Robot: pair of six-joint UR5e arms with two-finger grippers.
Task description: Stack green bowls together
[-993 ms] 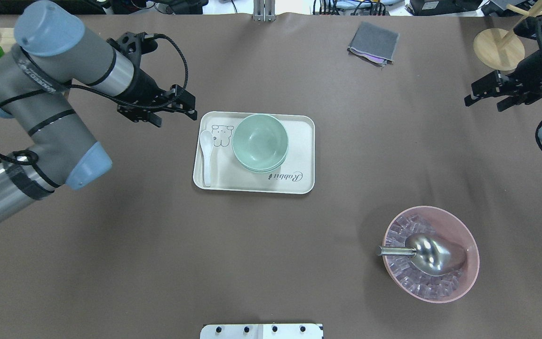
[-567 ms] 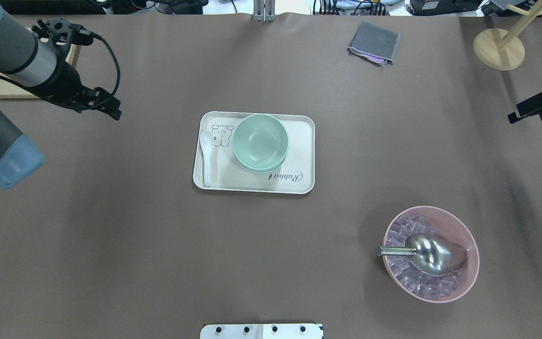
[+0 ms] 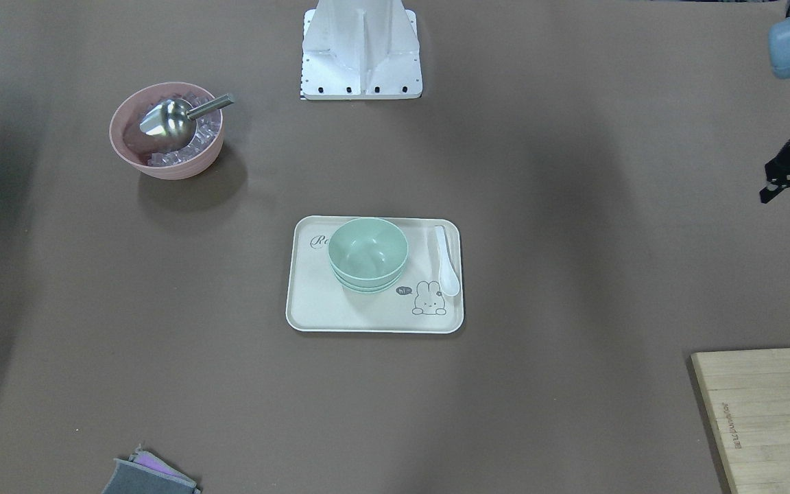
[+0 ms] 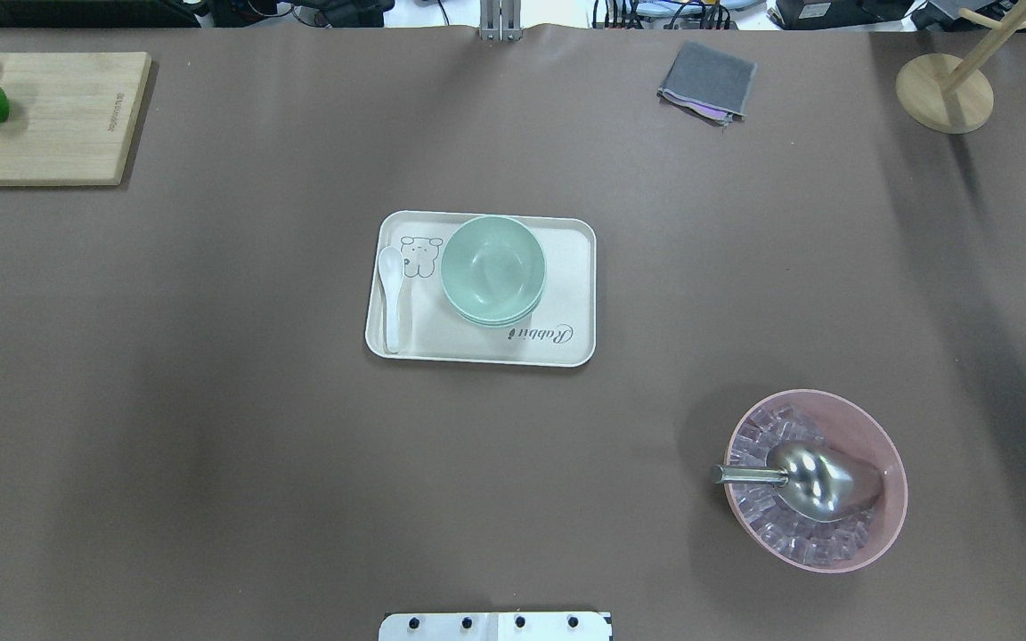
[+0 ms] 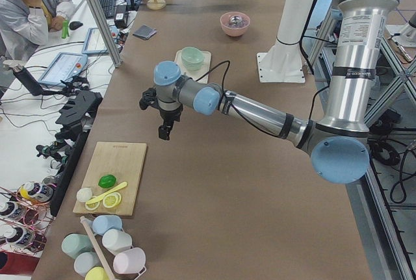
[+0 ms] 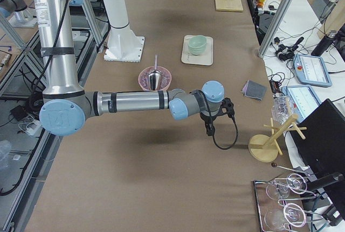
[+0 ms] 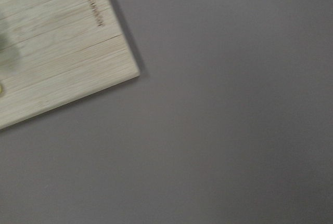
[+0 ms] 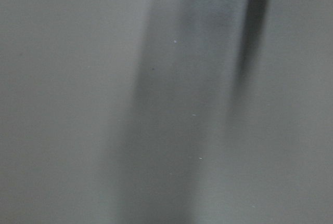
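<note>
— Where are the pale mint-green round plastic bowls (image 4: 492, 267)?
— Nested in one pile on the cream rectangular plastic tray (image 4: 451, 344), mid-desk (image 4: 210, 427). Only slivers of the lower rims show under the top one.
— The left pincer (image 5: 165, 132)?
— It hangs near the bamboo cutting board (image 5: 116, 176), half cut off in the front view. It is wide open.
— The right pincer (image 6: 209, 131)?
— Small from the side, and a black sliver at the overhead edge — I cannot tell its gap.
</note>
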